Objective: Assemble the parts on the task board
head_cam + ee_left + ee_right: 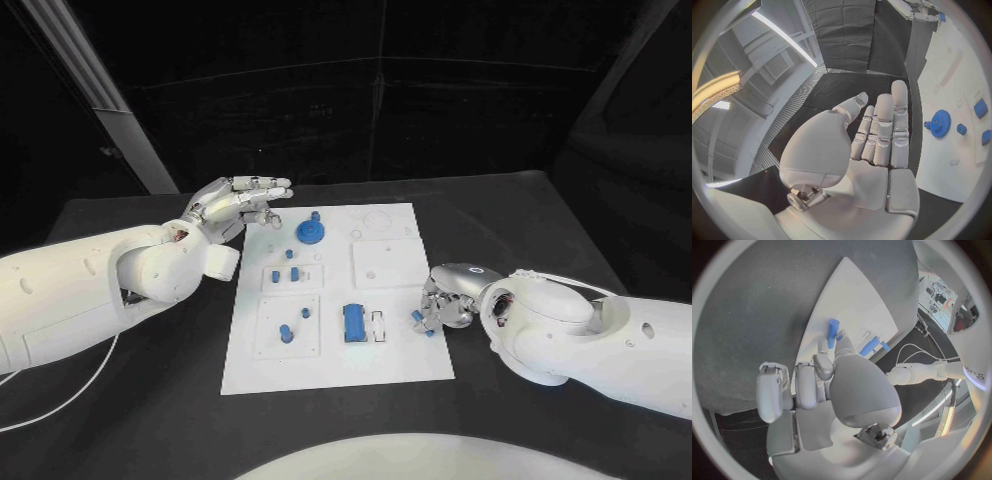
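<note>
On the black table [144,400] lies one white task board [335,370], with two hands at its edges. The left hand [231,208] hovers at the board's 10 o'clock corner, palm sideways, its fingers [882,125] straight and close side by side, the thumb set a little apart, holding nothing. Just beside it on the board, toward 3 o'clock from the fingertips, sits one blue gear [310,231] with a small blue peg [315,214] at its 12 o'clock; gear and fingers are apart. Below, at the board's left-centre, stand three small blue parts [294,273] in a cluster, and toward 7 o'clock two more blue pieces [286,333] lie in a square recess. At 6 o'clock of the board's middle rests one larger blue block [353,322] beside a white slot [379,327]. At the board's 4 o'clock edge the right hand [450,298] curls down, its fingers [822,365] pinching one small blue pin [420,322], which touches the fingertips and hangs just over the board's rim.
</note>
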